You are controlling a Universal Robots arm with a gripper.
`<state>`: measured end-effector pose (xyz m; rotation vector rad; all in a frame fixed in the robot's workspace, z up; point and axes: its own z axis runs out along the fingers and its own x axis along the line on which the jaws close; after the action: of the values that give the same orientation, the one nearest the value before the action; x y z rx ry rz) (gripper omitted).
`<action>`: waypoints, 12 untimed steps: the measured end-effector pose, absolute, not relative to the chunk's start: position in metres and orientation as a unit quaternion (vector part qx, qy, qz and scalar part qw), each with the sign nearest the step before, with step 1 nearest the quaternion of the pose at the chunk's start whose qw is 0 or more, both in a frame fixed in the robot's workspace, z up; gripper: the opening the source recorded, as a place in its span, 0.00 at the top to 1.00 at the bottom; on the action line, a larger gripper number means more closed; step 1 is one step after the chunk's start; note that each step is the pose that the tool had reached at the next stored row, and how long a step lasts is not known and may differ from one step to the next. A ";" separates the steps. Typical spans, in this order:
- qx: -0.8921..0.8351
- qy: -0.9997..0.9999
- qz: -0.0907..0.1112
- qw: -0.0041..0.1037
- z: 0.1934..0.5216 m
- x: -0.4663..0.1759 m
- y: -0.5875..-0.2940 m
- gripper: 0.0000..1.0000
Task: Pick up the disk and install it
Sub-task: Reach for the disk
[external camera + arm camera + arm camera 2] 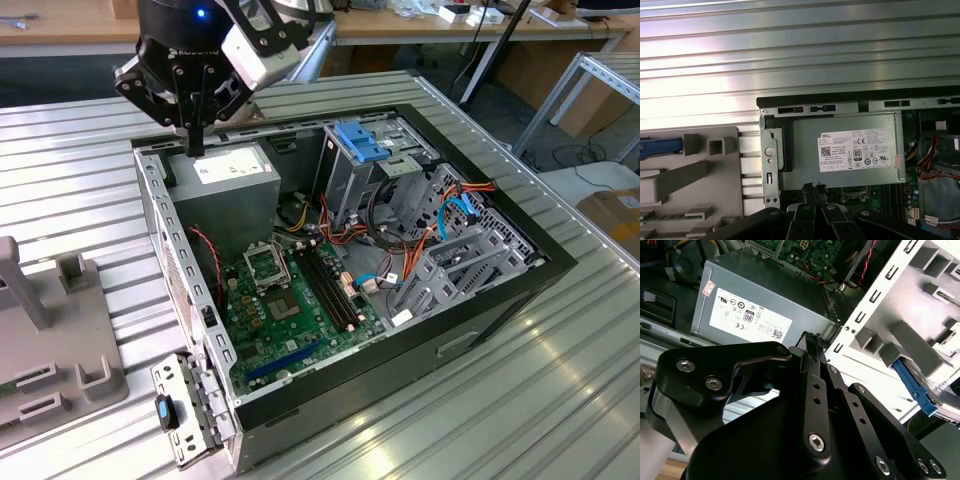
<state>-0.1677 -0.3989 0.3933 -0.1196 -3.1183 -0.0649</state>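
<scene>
The disk (943,398) lies in a grey plastic fixture (920,315) beside the case, its silver body edged by a blue carrier rail (912,382). The end of that blue rail (660,146) also pokes into the first wrist view, on the same fixture (695,170). My gripper (196,146) hangs over the back corner of the open computer case, at the exterior view's left, above the edge of the grey power-supply box (232,178). Its black fingers (807,189) are pressed together with nothing between them. The disk is well apart from the gripper (812,340).
The open case (520,290) holds a green motherboard (290,310), cables and an upright metal cage topped by a blue bracket (360,142). The grey fixture (50,330) stands on the ribbed metal table (60,180) at the exterior view's left.
</scene>
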 end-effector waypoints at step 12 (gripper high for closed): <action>-0.038 -0.999 -0.021 0.010 0.393 -0.173 -0.399 0.89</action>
<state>-0.1726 -0.3989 0.3932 -0.1197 -3.1184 -0.0650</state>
